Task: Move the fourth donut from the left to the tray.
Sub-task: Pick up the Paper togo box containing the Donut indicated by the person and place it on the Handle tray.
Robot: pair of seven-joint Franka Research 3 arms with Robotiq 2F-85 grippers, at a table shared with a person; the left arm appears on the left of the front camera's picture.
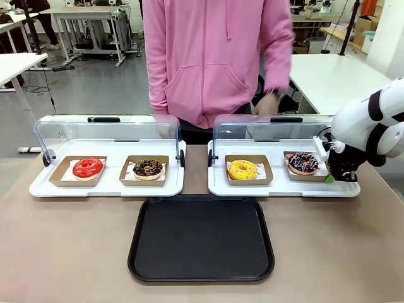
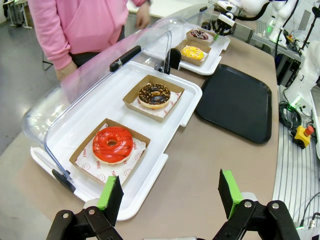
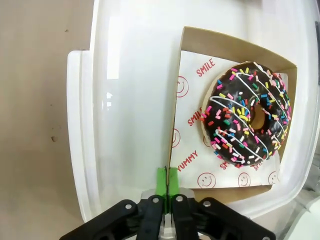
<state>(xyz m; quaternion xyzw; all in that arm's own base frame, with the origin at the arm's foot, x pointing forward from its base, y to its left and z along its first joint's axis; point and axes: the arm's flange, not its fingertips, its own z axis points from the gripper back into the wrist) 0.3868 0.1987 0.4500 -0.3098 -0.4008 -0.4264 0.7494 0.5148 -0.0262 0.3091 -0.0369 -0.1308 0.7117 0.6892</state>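
The fourth donut (image 1: 303,163) (image 3: 247,115), dark chocolate with white streaks and coloured sprinkles, sits in its brown cardboard holder (image 3: 231,43) at the right end of the right display tray. My right gripper (image 1: 329,178) (image 3: 167,181) is at the holder's front right corner, its green pads pressed together on the thin cardboard wall. The black tray (image 1: 201,238) (image 2: 240,100) lies in front of both display trays, in the middle of the table. My left gripper (image 2: 170,192) hangs open over the table's left end, nothing between its fingers.
Two white display trays (image 1: 107,187) (image 1: 284,189) have their clear lids raised. They hold a red donut (image 1: 88,167), a chocolate donut with tan crumbs (image 1: 148,168) and a yellow donut (image 1: 243,169). A person in a pink hoodie (image 1: 214,57) stands behind them.
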